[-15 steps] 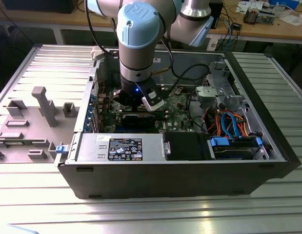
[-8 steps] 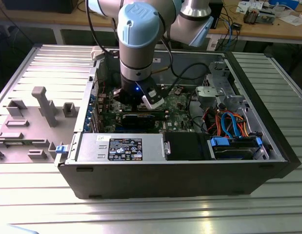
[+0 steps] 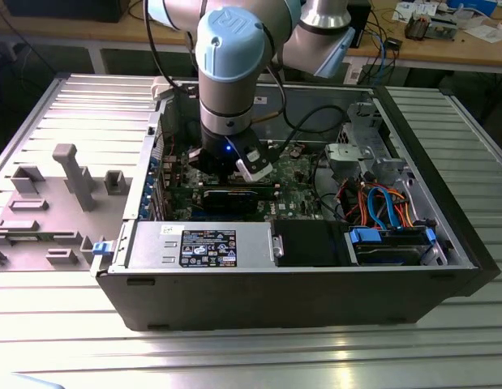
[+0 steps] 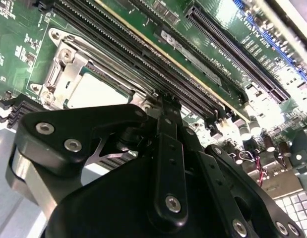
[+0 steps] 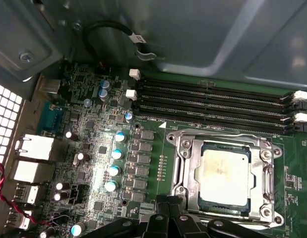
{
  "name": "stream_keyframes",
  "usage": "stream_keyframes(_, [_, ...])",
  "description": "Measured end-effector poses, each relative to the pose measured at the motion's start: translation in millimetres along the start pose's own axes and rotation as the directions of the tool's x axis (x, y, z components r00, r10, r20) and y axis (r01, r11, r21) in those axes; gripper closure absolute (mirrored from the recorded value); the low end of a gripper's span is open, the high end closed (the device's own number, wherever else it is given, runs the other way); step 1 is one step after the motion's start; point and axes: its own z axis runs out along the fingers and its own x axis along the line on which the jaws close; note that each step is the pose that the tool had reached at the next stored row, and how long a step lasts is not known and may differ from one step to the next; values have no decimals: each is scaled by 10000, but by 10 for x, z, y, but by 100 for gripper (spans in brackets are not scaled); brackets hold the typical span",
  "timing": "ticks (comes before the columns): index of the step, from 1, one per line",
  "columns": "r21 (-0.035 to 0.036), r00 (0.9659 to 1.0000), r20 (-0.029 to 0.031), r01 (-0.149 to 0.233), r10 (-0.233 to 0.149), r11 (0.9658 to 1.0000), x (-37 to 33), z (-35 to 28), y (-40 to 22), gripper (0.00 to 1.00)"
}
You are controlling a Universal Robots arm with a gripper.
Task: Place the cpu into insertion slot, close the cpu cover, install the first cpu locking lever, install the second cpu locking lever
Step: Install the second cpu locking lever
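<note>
The cpu, a flat square chip with a silvery top, lies seated in the insertion slot on the green motherboard. The cpu cover, a thin silver frame, lies flat around the chip. A thin metal lever runs along the socket edge beside the memory slots. My gripper stands just off one corner of the socket, its fingers together with nothing visible between them. In the second wrist view the gripper hangs right beside the cpu. In the exterior view the arm reaches down into the open computer case.
Long black memory slots run beside the socket, and a row of capacitors stands on its other side. The case holds a graphics card, power supply, drive cage and coloured cables. A grey fixture stands outside.
</note>
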Motion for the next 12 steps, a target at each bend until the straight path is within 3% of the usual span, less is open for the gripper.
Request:
stream_keyframes(2, [2, 10000, 1, 0, 0, 10000, 1, 2, -1, 89])
stream_keyframes(3, [63, 10000, 2, -2, 2, 10000, 2, 4, 2, 89])
stream_keyframes(4, [229, 10000, 0, 0, 0, 9997, 1, -3, 7, 89])
stream_keyframes(6, [409, 10000, -20, 4, -3, 9992, 4, -59, 11, 89])
stream_keyframes(8, [408, 10000, -18, 1, 0, 9992, 3, -121, 29, 89])
stream_keyframes(10, [406, 10000, -18, 0, 0, 9992, -7, -132, 37, 89])
stream_keyframes(12, [402, 10000, -63, -8, 10, 9992, -63, -124, 71, 89])
